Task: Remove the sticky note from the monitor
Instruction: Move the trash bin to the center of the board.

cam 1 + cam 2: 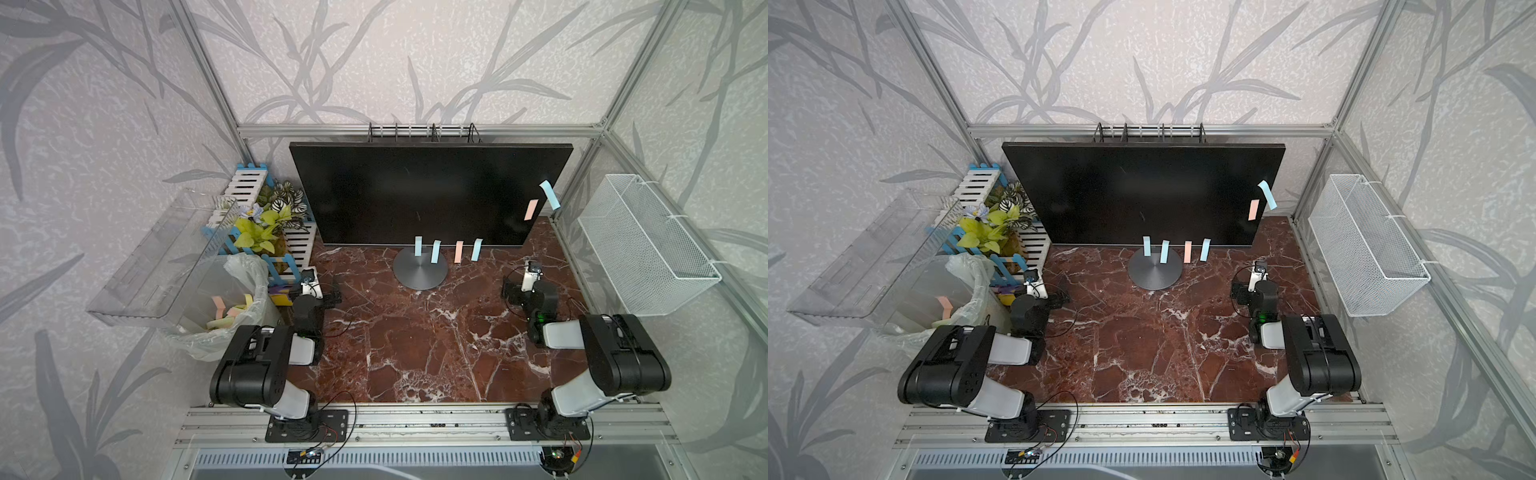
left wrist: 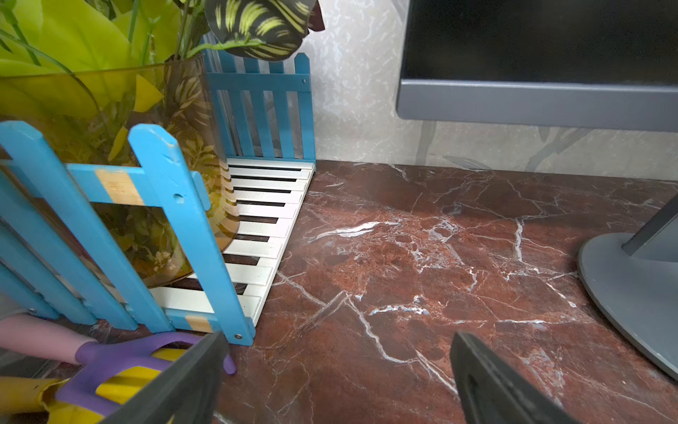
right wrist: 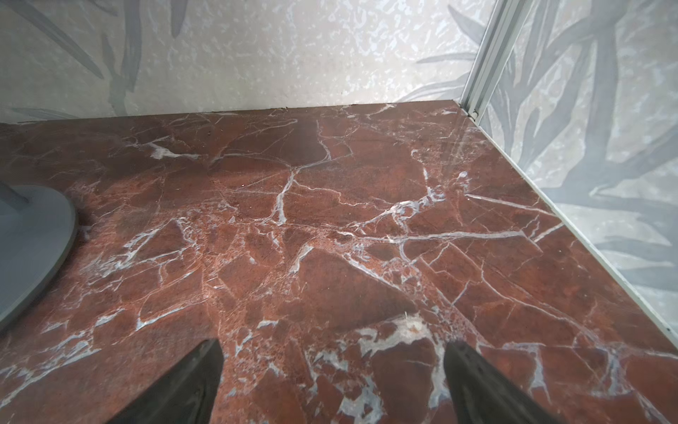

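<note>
Wide flat black monitor [image 1: 415,191] stands at rear of red-brown marble tabletop [image 1: 415,345] on round grey metal disc foot [image 1: 419,274]. Long axis runs side to side; screen faces the arms.

Four narrow blue and salmon paper sticky notes [image 1: 459,252] hang from its lower edge, long axes near vertical. Two more [image 1: 531,210] near its right edge, tilted.

Left gripper [image 2: 337,339] and right gripper [image 3: 332,345]: jaws spread, nothing between.

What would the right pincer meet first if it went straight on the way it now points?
Likely the bare marble tabletop, as the open right pincer seems tilted slightly down; if it runs level, the patterned back wall. The monitor foot sits off to the side.
</note>
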Controlling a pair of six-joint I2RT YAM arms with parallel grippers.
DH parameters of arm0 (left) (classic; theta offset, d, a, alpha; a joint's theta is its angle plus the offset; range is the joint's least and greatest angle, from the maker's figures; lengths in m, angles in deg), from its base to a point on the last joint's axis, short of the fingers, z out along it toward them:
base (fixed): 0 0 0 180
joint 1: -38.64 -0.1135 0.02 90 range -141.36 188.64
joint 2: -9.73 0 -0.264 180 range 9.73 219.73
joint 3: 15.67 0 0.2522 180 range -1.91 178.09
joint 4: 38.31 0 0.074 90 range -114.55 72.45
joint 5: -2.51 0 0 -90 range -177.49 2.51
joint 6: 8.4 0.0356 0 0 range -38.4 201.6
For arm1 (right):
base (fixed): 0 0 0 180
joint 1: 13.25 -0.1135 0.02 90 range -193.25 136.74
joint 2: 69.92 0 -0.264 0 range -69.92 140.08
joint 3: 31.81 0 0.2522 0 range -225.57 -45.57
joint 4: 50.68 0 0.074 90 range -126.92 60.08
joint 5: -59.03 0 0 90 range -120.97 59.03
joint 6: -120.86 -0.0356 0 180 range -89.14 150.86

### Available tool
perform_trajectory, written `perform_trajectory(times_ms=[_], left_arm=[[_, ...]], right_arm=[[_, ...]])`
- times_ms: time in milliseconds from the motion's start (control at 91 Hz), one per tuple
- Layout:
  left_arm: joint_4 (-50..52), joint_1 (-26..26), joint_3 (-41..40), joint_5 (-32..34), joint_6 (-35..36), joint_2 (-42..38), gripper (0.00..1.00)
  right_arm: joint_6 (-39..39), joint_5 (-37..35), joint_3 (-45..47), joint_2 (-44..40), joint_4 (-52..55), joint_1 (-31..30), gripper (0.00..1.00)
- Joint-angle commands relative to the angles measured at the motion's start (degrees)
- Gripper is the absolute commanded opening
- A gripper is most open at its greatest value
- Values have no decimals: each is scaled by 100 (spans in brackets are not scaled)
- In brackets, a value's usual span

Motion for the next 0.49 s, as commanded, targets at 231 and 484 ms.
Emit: perform_trajectory(times_ms=[231,484], left_arm=[[-84,-32,94,-115,65,12,100],[-80,-16,93,-83,70,16,100]], right_arm=[[4,42,-45,31,-154,23,99],[-44,172,-54,27,-143,98,99]])
